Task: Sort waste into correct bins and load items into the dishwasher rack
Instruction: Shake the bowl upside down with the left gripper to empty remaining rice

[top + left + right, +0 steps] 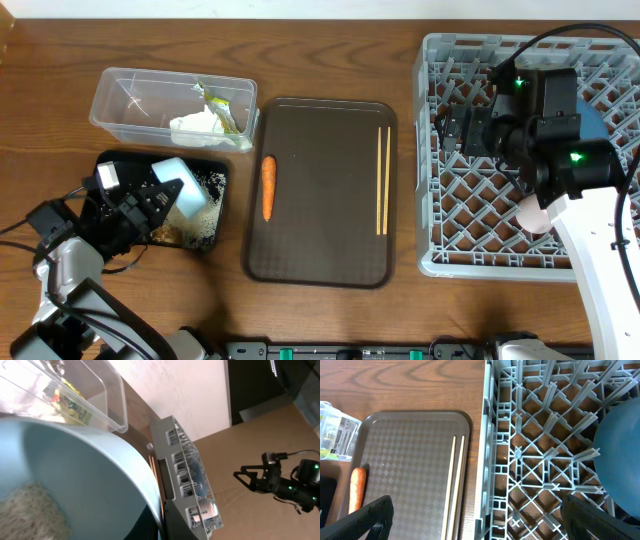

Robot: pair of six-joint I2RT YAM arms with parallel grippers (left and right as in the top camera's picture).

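Left tool [150, 200] is clenched on the light blue cup [185, 192], tipped over the black tray [140, 158] at 8 o'clock on the desk [330, 50]. There's rice [195, 225] scattered in the tray.

Main risk imo: the left wrist cam shows a clump of rice inside the cup. If I carry it to the rack [470, 230] at 3 o'clock w/o emptying it, grains will drop across the serving tray [320, 240] and the desk. The cup is also held only by its rim and tilted, so it could slip or twist in the grip.

Right tool [452, 128] is released, jaws wide and holding nothing. It hangs over the rack, so both arms could crowd the drop spot. The blue plate [620, 455] takes the rack's 3 o'clock side.

Carrot [268, 187] and chopsticks [382, 180] lie on the serving tray, well apart. The chopsticks lie flat and thin, prob a hard pick. Clear tub [130, 100] at 10 o'clock holds tissue and a wrapper.
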